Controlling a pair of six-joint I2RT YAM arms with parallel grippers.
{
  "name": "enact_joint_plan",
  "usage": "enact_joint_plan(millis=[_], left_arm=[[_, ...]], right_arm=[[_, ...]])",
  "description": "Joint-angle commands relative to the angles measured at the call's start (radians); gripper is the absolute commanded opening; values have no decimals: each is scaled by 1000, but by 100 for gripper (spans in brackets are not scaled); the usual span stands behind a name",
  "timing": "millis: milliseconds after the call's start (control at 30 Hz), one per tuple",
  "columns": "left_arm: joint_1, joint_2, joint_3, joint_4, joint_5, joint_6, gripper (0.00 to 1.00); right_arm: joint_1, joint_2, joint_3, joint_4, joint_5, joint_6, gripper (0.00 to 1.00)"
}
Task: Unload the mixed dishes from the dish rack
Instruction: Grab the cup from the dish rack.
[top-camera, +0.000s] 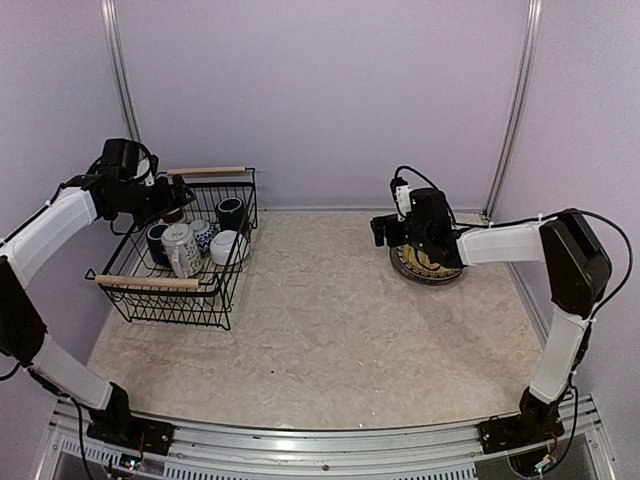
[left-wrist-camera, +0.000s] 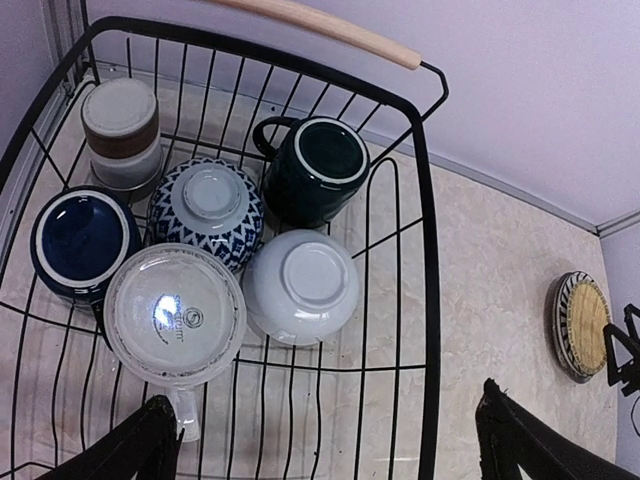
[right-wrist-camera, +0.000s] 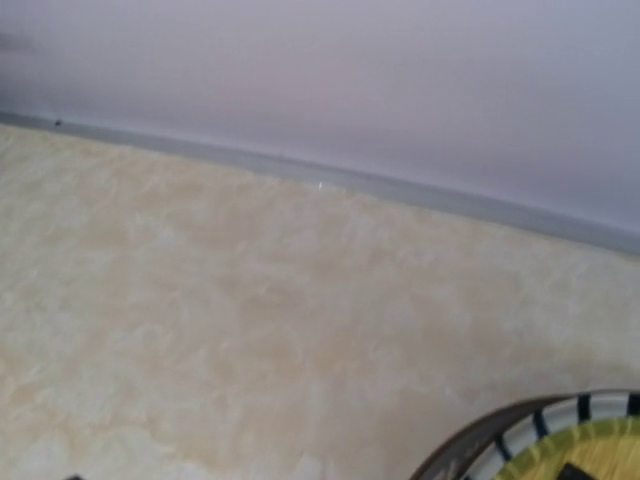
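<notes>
- Fingers (left-wrist-camera: 135, 450) of the left gripper (left-wrist-camera: 325, 415) were spread wide apart and gripped nothing, one at each lower corner of the left wrist view.
- Dish rack (left-wrist-camera: 428, 250) lay directly under those fingers. Its right-hand rim ran between the two tips.
- White mug (left-wrist-camera: 175, 315), upside down, sat just ahead of the left fingertip with its handle pointing back toward that tip.
- White bowl (left-wrist-camera: 300, 285), also upside down, sat between the fingers, touching the white mug.
- Farther ahead were a blue-patterned bowl (left-wrist-camera: 207, 210), inverted, and a dark mug (left-wrist-camera: 315, 170), inverted.
- Dark blue mug (left-wrist-camera: 82, 240) stood upside down, out beyond the left fingertip.
- Small brown-white cup (left-wrist-camera: 120, 130) stood in the farthest corner of the rack, under the far wooden handle (left-wrist-camera: 330, 30).
- Right gripper (top-camera: 385, 232): open. Its fingers barely showed in the right wrist view.
- Black-and-white striped plate (right-wrist-camera: 545, 430) lay on the table (right-wrist-camera: 250, 330) close under the right fingers. The yellowish plate (right-wrist-camera: 595, 445) was stacked on it, well apart from the rack.
</notes>
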Motion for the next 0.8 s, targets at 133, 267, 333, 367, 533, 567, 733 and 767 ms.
enact_joint_plan(millis=[133,267,333,367,533,567,733,767], left_arm=[[34,154,203,-215,63,44,99],[73,295,334,-342,91,47,95],[75,332,363,-366,53,53,95],[74,344,369,-374,35,59,98],[71,390,364,-396,-36,64,99],[68,396,363,-401,-59,69,99],[54,443,364,-406,-177,99,99],[51,457,364,-406,-198,102,99]], right_arm=[[52,81,7,95,23,-70,100],[66,120,36,75,1,-91,100],[81,124,33,78,28,-107,100],[89,124,27,82,44,-113,100],[103,94,-36,124,61,-124,100],[103,87,-50,134,62,-122,100],[103,71,-76,161,49,-121,100],[103,71,-76,161,49,-121,100]])
